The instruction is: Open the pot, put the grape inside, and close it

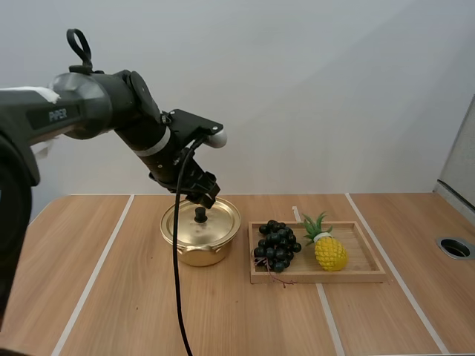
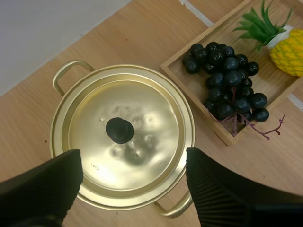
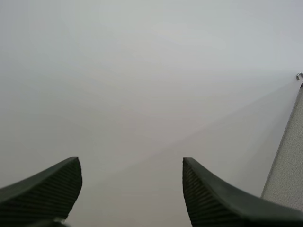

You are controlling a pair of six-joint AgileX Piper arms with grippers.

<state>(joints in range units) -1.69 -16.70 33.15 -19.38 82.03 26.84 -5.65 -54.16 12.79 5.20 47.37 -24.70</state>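
high view: left gripper hangs just above the pot, over the lid and close to its black knob. lid is on, so step one, opening, is not done. grapes lie in the wooden tray just right of the pot, beside a pineapple. can't read the finger gap from here.

left wrist view: fingers stand well apart, nothing between them. knob sits within the gap but a bit ahead of the tips' line, no contact. grapes are off to the side in the tray, near the pot rim, apart from this gripper.

right wrist view: right gripper has its fingers apart, holding nothing, no task thing near it.

my read: next move needs a small shift to centre the knob, a straight drop, then a close on it. knob is small and round, so an off-centre pinch could slip.
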